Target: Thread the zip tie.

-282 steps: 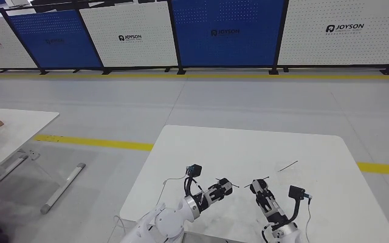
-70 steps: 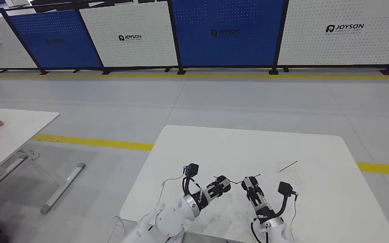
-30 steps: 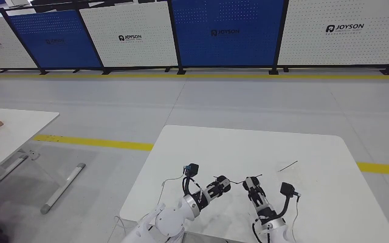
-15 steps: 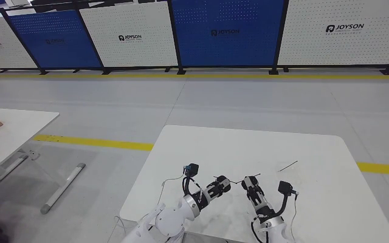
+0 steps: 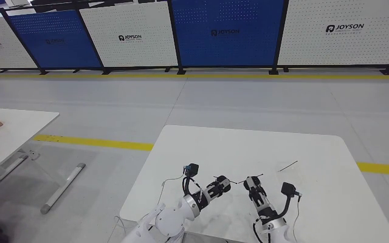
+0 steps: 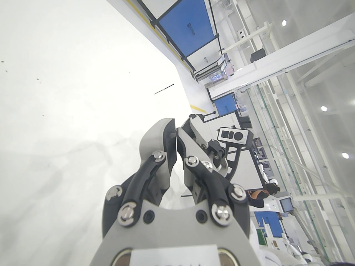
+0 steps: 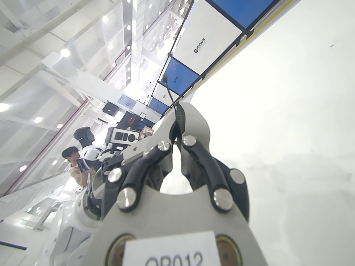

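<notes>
Right wrist view: R tool clamps zip tie, head free for threading; L tool pinches another's tail end, prob.

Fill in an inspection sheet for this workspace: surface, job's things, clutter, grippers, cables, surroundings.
surface: white table, small dark specks.
job's things: two black zip ties, one held in each gripper.
clutter: third zip tie lying loose on the table, apart from the arms.
grippers: left gripper and right gripper each shut on its own zip tie, close together.
cables: thin lead beside the left arm.
surroundings: blue and white panels, yellow floor line, another table.
</notes>
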Robot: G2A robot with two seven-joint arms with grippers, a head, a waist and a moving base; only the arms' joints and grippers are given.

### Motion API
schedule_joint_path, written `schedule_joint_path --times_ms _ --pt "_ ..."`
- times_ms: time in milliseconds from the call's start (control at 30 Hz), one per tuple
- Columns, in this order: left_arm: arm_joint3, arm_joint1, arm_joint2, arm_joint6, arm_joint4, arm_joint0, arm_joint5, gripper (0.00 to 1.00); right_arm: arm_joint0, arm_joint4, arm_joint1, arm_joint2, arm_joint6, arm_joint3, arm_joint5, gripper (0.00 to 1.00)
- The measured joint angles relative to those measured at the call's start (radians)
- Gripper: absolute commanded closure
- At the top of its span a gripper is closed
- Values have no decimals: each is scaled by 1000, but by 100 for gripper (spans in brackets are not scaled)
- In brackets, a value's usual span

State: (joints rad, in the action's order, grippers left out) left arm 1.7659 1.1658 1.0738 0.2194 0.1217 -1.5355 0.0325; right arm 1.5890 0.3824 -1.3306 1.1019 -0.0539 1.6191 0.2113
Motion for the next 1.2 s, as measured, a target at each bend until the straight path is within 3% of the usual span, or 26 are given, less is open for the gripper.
schedule_joint_path --times_ms 1000,1200 --pt "0 0 0 0 0 0 0 100 -27 -6 -11 -21 26 -29 -12 100" --pt "-11 6 -6 -25 -64 2 7 100 -18 -13 -12 -16 11 -25 5 100"
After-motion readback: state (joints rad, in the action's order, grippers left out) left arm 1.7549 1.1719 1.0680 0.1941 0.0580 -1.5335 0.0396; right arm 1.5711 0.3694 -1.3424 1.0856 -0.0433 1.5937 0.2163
